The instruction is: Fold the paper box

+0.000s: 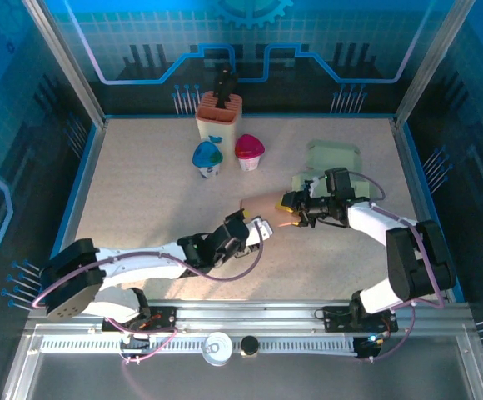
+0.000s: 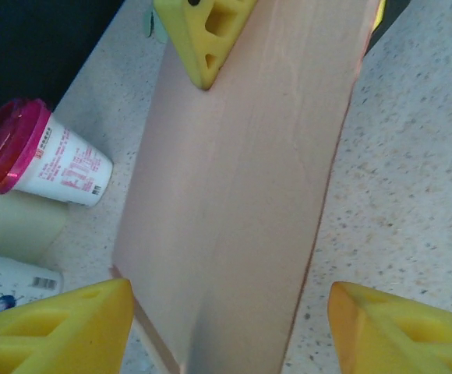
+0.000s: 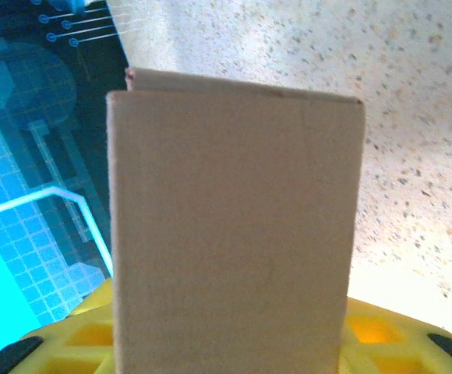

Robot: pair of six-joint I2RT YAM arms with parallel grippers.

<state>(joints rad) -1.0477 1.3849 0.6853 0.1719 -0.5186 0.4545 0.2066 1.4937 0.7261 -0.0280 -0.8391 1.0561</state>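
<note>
Yellow foam on the left gripper (image 1: 250,225), low down and a bit left of the middle of the speckled table (image 1: 141,192). Spread wide and let go, with one finger (image 2: 62,327) at each side of the paper box (image 2: 241,195) and a bare gap of table on one side. Further back, a cup with a blue lid (image 1: 207,155), just in front of a tall orange holder (image 1: 219,115) with something black poking out of the top. Next to those, a cup with a pink lid (image 1: 250,150). In the middle, between both grippers, the paper box: flat, smooth and light brown. Hard to make out from above in the bright light there. To the right, the right gripper (image 1: 296,208), pinched tight on one end of the paper box. Seen from that wrist, plain card rising up from between the yellow fingers (image 3: 86,343), two layers showing along the top edge. Further right and back, a pale green thing (image 1: 333,157) lying flat on the table, apart from all the rest.
</note>
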